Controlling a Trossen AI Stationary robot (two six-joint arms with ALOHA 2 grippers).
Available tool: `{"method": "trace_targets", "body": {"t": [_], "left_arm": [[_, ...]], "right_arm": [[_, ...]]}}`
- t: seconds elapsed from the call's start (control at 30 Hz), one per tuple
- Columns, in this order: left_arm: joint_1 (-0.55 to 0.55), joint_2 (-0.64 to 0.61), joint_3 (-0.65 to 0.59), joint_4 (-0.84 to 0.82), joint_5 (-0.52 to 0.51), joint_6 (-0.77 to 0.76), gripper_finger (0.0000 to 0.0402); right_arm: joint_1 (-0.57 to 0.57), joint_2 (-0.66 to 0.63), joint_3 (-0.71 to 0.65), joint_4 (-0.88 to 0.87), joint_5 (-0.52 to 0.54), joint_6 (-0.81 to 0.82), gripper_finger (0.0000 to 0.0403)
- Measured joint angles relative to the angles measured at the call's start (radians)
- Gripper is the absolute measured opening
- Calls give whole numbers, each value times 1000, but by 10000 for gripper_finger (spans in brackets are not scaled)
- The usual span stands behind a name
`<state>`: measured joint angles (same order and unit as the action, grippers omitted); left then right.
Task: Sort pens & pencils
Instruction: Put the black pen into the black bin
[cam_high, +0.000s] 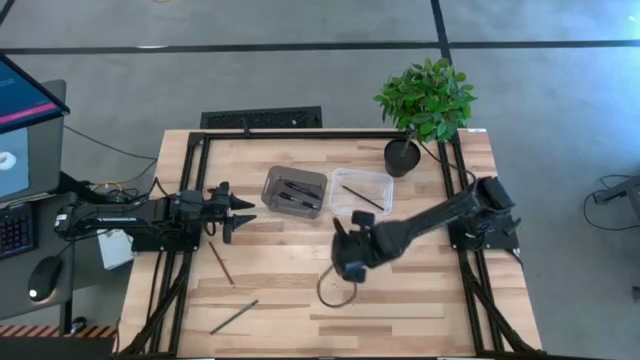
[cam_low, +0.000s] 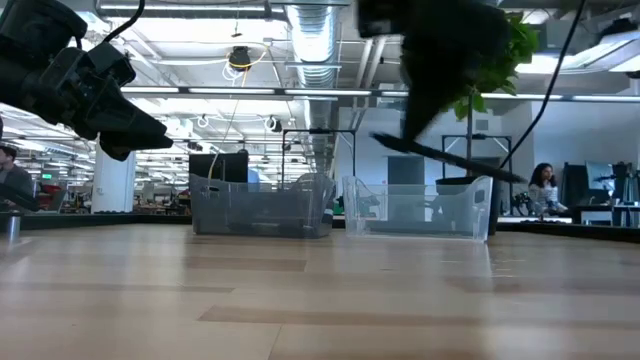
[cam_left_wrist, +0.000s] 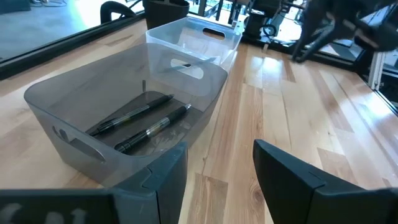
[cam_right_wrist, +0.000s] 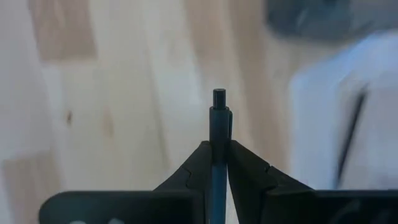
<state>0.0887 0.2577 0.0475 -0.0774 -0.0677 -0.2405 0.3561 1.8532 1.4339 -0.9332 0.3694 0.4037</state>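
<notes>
Pen (cam_right_wrist: 218, 134) clamped between right end effector (cam_right_wrist: 216, 163) fingers.

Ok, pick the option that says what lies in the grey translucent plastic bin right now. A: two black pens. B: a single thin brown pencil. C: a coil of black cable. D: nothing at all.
A: the left wrist view looks into the grey translucent plastic bin and shows two black pens lying side by side on its floor.
</notes>
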Motion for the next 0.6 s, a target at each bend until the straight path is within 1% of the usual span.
{"method": "trace_targets", "body": {"t": [0.13,0.2,0.33,0.47,0.6], "left_arm": [[0,0,0,0,0,0,174],[0,0,0,0,0,0,174],[0,0,0,0,0,0,174],[0,0,0,0,0,0,174],[0,0,0,0,0,1,174]], "right_arm": [[-80,-1,77,13,33,-119,66],[-123,-1,108,51,37,-186,66],[-202,-1,155,184,34,-316,66],[-266,-2,173,361,21,-414,66],[-316,-2,173,514,-42,-476,66]]}}
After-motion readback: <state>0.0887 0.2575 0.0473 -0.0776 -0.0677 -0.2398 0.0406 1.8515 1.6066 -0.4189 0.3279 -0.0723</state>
